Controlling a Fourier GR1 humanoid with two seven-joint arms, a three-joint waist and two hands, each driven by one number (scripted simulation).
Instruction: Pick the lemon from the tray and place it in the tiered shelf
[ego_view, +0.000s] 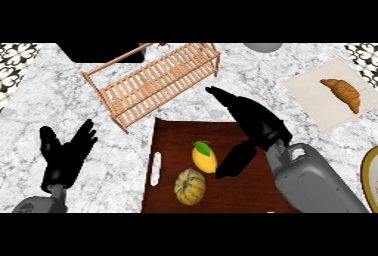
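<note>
The lemon (204, 157) lies on the tray (171, 135), about midway along it, its long axis running away from me and a green leaf at its far tip. I judge it light, hard under a waxy, faintly pebbled skin, and apt to roll sideways because it is oval. I would take it across the narrow middle, thumb on one flank and fingers on the other, keeping off the leaf.

My right hand (255, 125) hangs over the tray's right side, fingers (221, 96) stretched straight toward the far edge, thumb hanging down just beside the lemon; it holds nothing.

Just nearer me than the lemon sits a ribbed, tan-green small melon (190, 186), round and dull. The tray is dark brown, flat, with a slot handle at its left edge.

Beyond the tray's far-left corner stands the tiered shelf (155, 80), pale wooden slats set at an angle on the marbled worktop (111, 150).

My left hand (65, 155) rests spread near the worktop's left edge, fingers up.

A croissant (343, 92) lies on a cream mat (317, 107) toward the far-right corner.
</note>
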